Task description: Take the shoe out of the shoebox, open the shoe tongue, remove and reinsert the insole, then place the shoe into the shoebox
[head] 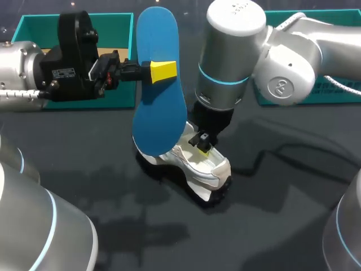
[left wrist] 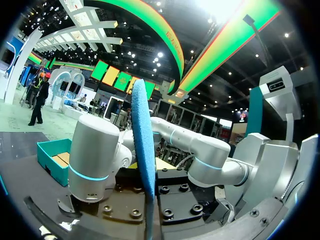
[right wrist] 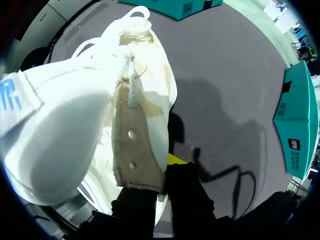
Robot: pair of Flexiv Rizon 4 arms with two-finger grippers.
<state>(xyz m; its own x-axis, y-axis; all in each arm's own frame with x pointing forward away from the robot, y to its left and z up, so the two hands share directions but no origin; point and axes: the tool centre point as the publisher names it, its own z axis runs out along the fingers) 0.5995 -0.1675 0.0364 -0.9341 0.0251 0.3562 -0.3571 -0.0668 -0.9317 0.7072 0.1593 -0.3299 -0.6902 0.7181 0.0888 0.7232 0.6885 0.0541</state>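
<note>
A blue insole (head: 161,84) hangs upright over the table, and my left gripper (head: 163,71) is shut on its middle from the left. From the left wrist I see the insole (left wrist: 142,150) edge-on, running straight out between the fingers. Below it the white shoe (head: 194,164) stands on the dark table, toe toward the back left. My right gripper (head: 203,145) comes down into the shoe's opening. In the right wrist view it is shut on the beige eyelet edge (right wrist: 132,145) of the shoe, with one yellow fingertip (right wrist: 177,160) showing. The teal shoebox (head: 28,25) stands at the back left.
A second teal box part (head: 338,93) lies at the back right behind my right arm, also seen as the teal box (right wrist: 300,120) past the shoe. The dark table (head: 271,203) stretches bare toward the front and right of the shoe.
</note>
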